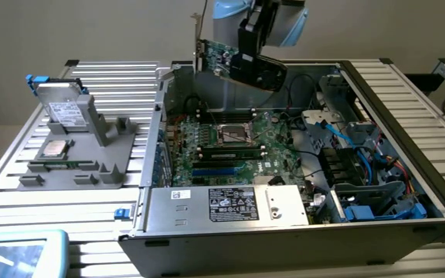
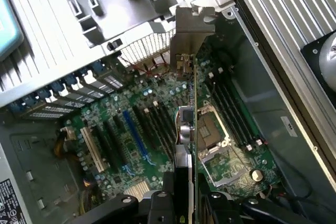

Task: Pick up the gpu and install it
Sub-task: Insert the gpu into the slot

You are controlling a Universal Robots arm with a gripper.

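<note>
Gpu (image 1: 234,62): held in the air, tilted, above the far edge of the open computer case (image 1: 284,249), clear of the motherboard (image 1: 277,136). Gripper (image 1: 255,49) is clamped on the card's upper edge. From the wrist, the card is seen edge-on, with its silvery bracket (image 2: 189,40) over the case's rear wall.

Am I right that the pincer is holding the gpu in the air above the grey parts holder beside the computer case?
Not quite. The pincer does hold the gpu in the air, but above the open computer case, not the grey parts holder beside it, as the exterior view shows.
</note>
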